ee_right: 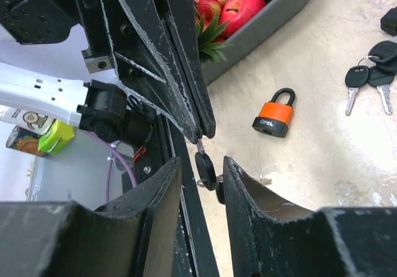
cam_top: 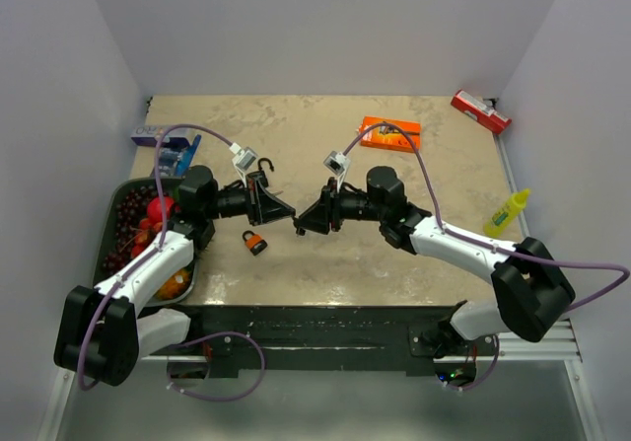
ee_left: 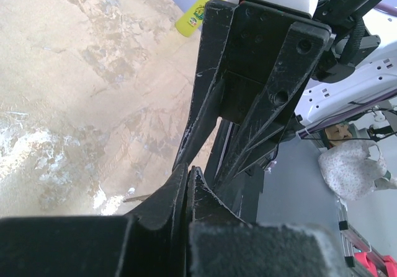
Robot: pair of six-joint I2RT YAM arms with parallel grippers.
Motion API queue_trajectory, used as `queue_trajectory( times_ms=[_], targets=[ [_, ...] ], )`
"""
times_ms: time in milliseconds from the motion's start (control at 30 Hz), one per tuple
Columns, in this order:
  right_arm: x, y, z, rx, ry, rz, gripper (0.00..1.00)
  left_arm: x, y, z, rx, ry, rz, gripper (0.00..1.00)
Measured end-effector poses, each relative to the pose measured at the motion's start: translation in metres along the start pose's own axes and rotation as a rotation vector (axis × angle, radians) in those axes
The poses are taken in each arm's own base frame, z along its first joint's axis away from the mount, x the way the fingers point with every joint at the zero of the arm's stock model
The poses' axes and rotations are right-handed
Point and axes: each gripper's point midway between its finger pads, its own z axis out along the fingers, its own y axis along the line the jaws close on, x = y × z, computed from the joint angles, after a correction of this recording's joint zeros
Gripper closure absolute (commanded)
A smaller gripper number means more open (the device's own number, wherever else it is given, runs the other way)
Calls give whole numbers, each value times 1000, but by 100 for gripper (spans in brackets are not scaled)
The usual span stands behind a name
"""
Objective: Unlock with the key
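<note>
Plain pale walls (cam_top: 325,27) box in the back and both sides of a beige tabletop (cam_top: 365,275) (its surface mottled with paler patches). A black plate (cam_top: 325,323) runs along its near edge, and below that lies grey floor (cam_top: 325,408). The light is even and soft, with only faint shadows.

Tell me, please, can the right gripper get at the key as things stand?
Probably yes: the key hangs from the shut left gripper, its head between the fingers of the open right gripper.

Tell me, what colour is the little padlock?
The padlock is orange with a black base and shackle; best seen from the right wrist.
</note>
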Motion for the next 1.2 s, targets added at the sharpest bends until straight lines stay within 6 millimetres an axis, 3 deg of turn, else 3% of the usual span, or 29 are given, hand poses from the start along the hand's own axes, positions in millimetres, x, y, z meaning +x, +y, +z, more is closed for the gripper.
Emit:
queue_trajectory(
  times_ms=[200, 567, 700, 733, 767, 800, 833, 933, 1100, 1200],
  targets=[
    [4, -1, -1, 4, 14, 6, 69, 0, 0, 0, 0, 0, 0, 100],
    [5, -2, 0, -2, 19, 8, 99, 0, 0, 0, -1, 1, -3, 100],
    [6, 0, 0, -13, 23, 6, 100, 0, 0, 0, -1, 2, -3, 100],
    [5, 0, 0, -13, 22, 5, 100, 0, 0, 0, -1, 2, -3, 96],
    [5, 0, 0, -12, 23, 6, 100, 1, 1, 0, -3, 1, -4, 85],
    [5, -1, 0, -10, 22, 6, 100, 1, 1, 0, -6, 1, -5, 72],
    [5, -2, 0, -1, 19, 8, 100, 1, 3, 0, -13, 1, 0, 44],
    [3, -14, 1, 68, -3, 21, 100, 1, 10, 0, -52, 4, 9, 13],
    [-3, -46, -7, 231, -46, 65, 100, 1, 34, -3, -190, 1, 2, 7],
    [-14, -69, -25, 324, -104, 99, 100, 0, 60, -10, -347, -6, -6, 7]
  ],
)
